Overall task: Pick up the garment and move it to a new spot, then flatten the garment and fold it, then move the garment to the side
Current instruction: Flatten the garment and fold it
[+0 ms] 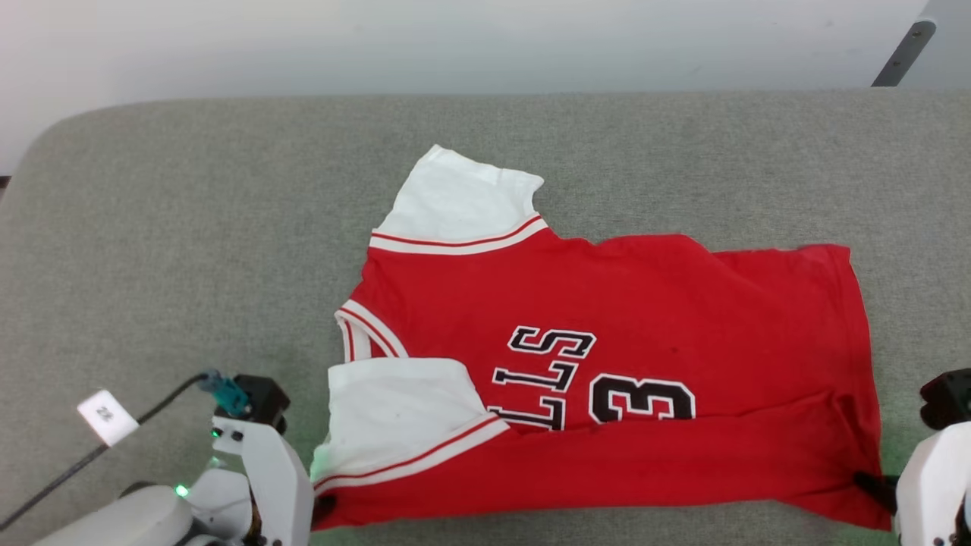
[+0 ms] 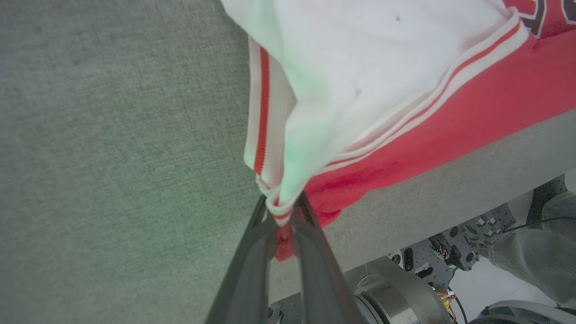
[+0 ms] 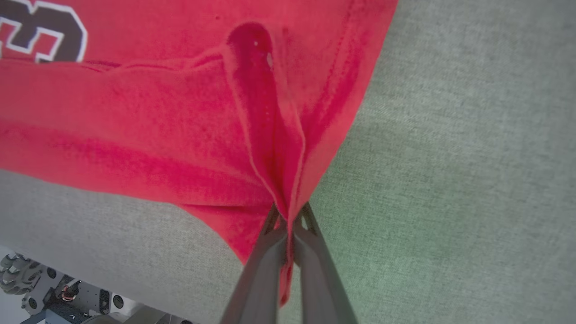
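Observation:
The garment (image 1: 652, 318), a red jersey with white sleeve ends and black-and-white lettering, lies spread on the grey padded table (image 1: 190, 227), its near edge folded up over the chest. My left gripper (image 1: 325, 506) is shut on the garment's near left corner, where the white sleeve and striped trim bunch between the fingers (image 2: 252, 252). My right gripper (image 1: 872, 484) is shut on the near right hem corner, a red pleat (image 3: 265, 117) rising from the pinch. In the left wrist view the white sleeve (image 2: 360, 67) hangs slightly lifted off the surface.
The table's near edge (image 2: 450, 189) runs just behind both gripped corners, with the robot's base (image 2: 405, 297) below it. A cable with a white tag (image 1: 106, 415) lies by my left arm. A dark pole (image 1: 903, 53) leans at the far right.

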You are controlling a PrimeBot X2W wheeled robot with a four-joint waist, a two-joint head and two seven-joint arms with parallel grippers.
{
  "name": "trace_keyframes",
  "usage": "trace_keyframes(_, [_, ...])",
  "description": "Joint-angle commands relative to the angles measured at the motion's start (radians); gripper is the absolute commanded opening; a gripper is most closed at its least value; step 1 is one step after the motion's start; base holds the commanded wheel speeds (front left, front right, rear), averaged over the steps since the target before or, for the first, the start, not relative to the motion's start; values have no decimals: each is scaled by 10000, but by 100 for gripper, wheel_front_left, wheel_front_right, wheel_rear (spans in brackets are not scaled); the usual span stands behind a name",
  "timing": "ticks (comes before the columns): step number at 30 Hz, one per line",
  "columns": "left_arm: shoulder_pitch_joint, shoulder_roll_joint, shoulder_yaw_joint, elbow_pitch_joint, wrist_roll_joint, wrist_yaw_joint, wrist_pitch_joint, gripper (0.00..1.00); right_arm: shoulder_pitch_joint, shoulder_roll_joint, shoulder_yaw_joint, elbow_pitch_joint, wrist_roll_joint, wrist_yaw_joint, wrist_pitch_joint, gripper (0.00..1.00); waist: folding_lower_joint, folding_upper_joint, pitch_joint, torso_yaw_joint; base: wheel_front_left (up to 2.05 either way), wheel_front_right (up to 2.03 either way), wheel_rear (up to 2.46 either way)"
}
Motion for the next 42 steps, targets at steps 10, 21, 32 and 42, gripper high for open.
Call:
trace_keyframes(10, [-225,-187,-41,584,57,22,306,100,-335,161,203,267,-193,-13,-271,87,0,0,8,-194,0,0,0])
trace_keyframes(21, [-1353,658,321,-366,348,599,1188,100,-564,343,-320,-380,-294,-13,-518,100,0,0,145,-548,0,0,0])
trace_keyframes(32, [-3914,111,1184,952,1360,-336,974,100,-1401,1196,-697,-1761,-1244,-11,-4115,100,0,0,850,-1366,0,0,0])
trace_keyframes(42, [-5735,-1034,1319,3730,2168,-1852,436,100,-2115,2453,-577,-1361,-2864,-11,-9336,100,0,0,1780,-2403,0,0,0])
